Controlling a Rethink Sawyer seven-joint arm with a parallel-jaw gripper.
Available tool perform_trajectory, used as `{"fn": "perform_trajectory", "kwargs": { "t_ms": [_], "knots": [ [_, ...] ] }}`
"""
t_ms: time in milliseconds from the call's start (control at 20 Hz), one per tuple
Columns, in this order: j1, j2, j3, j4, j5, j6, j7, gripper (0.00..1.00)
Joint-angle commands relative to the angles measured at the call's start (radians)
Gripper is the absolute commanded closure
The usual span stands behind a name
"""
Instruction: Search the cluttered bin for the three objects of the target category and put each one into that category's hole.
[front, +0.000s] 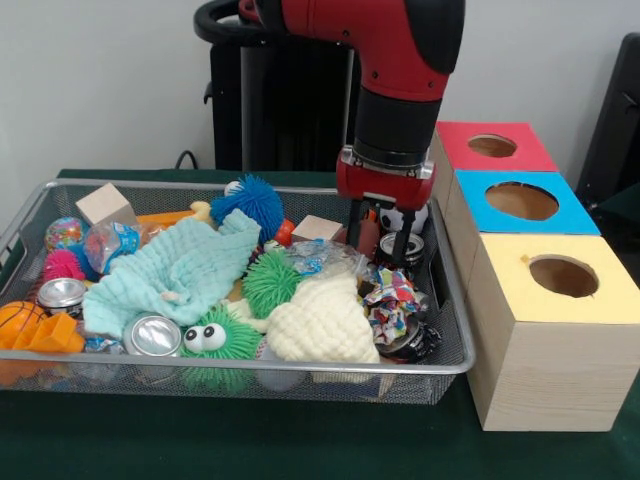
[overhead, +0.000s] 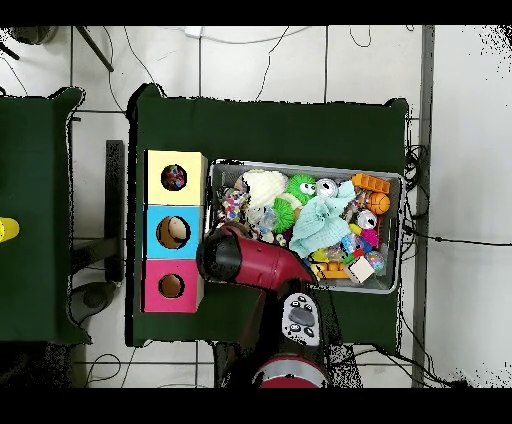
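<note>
One camera sits low and close across the table (front: 300, 450), facing me over the bin (front: 440, 370). The other hangs high above, looking straight down at my arm (overhead: 255, 260) and the floor. Both share the bin and boxes (front: 550, 330).

The arm (overhead: 250, 258) hides the gripper (front: 383, 238) from overhead, along with the bin (front: 455, 340) corner beside the red box (overhead: 152, 232). A can (front: 412, 248) sits half-hidden behind the fingers. The black chair (front: 615, 120) is cut off.
</note>
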Motion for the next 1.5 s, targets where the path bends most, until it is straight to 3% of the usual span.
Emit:
{"fn": "perform_trajectory", "kwargs": {
  "t_ms": [50, 350, 550, 900, 1500],
  "knots": [
    [-0.028, 0.074, 0.097, -0.135, -0.023, 0.021, 0.075, 0.0],
    [-0.048, 0.184, 0.135, -0.208, -0.014, -0.062, 0.09, 0.0],
    [-0.032, 0.153, 0.124, -0.177, -0.018, -0.056, 0.113, 0.0],
    [0.018, 0.116, 0.082, -0.199, 0.011, 0.032, 0.136, 0.0],
    [0.057, 0.083, 0.055, -0.209, 0.037, 0.098, 0.158, 0.0]
  ]
}}
